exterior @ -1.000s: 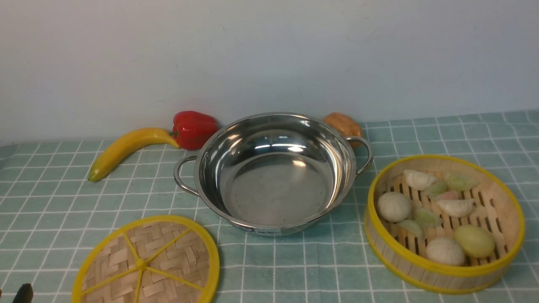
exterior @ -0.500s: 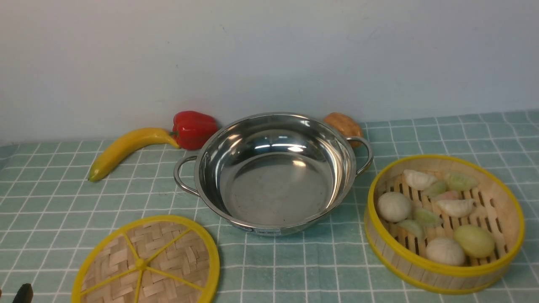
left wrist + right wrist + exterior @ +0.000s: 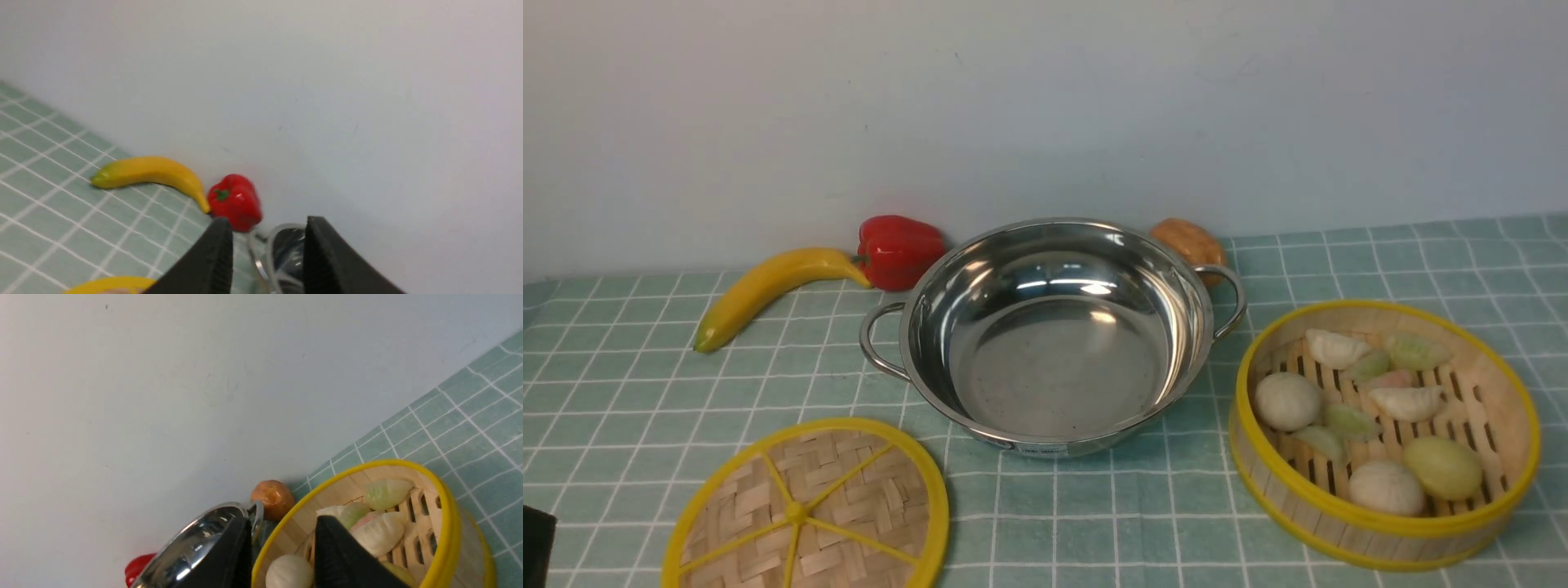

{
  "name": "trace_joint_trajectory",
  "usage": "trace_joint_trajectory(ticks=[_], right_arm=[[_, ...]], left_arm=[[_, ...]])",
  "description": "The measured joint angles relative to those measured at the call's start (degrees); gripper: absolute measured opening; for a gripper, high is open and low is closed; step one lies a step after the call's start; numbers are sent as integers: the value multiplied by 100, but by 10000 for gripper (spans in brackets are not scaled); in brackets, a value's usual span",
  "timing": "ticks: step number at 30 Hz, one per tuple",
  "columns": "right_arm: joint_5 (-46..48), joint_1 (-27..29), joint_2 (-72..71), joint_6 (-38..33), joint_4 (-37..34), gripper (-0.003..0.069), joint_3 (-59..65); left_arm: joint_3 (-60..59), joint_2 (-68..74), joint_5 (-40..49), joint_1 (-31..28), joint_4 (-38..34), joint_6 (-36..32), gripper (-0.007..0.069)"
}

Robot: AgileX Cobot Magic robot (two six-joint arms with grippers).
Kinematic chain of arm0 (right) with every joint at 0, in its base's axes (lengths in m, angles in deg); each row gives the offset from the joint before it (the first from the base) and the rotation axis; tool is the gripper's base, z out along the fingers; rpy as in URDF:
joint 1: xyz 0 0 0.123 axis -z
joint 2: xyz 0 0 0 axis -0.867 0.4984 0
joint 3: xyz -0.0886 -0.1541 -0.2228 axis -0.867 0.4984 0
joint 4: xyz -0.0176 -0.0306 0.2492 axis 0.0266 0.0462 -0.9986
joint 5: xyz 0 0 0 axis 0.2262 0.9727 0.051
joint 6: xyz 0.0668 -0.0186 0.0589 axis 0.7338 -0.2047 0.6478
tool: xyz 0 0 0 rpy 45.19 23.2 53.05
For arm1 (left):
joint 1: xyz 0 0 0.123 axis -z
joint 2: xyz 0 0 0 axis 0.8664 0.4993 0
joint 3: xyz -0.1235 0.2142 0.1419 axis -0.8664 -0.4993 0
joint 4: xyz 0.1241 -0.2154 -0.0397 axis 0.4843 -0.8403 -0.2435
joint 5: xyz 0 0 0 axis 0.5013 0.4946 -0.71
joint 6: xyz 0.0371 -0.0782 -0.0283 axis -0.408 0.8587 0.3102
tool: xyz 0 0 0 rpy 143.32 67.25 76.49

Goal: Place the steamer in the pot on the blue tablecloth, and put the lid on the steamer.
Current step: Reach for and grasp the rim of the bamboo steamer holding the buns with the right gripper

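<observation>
The shiny steel pot stands empty in the middle of the blue tablecloth. To its right, on the cloth, sits the steamer with buns and dumplings inside. The woven lid lies flat at the front left. My left gripper is open and holds nothing; past its fingers show the pot's handle and the lid's yellow rim. My right gripper is open too, back from the steamer and empty. In the front view only a dark part of the left arm shows.
A banana, a red pepper and a brown walnut-like thing lie along the pale wall behind the pot. The cloth runs on past the steamer to the right.
The dark part of my left arm at the front view's bottom left corner has shifted left and looks bigger. Pot, steamer and lid have not moved.
</observation>
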Motion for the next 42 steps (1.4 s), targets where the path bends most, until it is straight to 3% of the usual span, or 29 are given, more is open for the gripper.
trace_joint_trajectory(ticks=[6,12,16,20,23,27,30,31,37,41,42], right_arm=[[-518,0,0,0,-122,240,0],[-2169,0,0,186,-204,240,0],[-4302,0,0,329,-64,240,-154],[-4838,0,90,-29,246,240,-734],[-4165,0,473,-899,772,240,-1748],[-2331,0,1197,-1550,1242,240,-2942],[-605,0,1952,-1679,1343,240,-3739],[-498,0,2004,-1679,1344,240,-3739],[2370,0,3612,-1705,1371,240,-4745],[3436,0,4432,-1706,1427,240,-4912],[3475,0,4467,-1706,1435,240,-4912]], left_arm=[[0,0,-213,0,-247,244,243],[-1,0,-777,0,-267,511,243],[58,0,-2559,0,-221,1071,243],[431,-4,-3663,0,165,871,243],[1036,168,-3751,0,794,310,243],[1852,604,-2587,0,1565,-243,243],[2382,1103,-1328,0,1871,-533,243],[2382,1138,-1328,0,1884,-544,243],[3341,2271,930,0,1993,-635,243],[3815,2966,2422,0,2146,-664,243],[3815,3002,2422,0,2156,-670,243]])
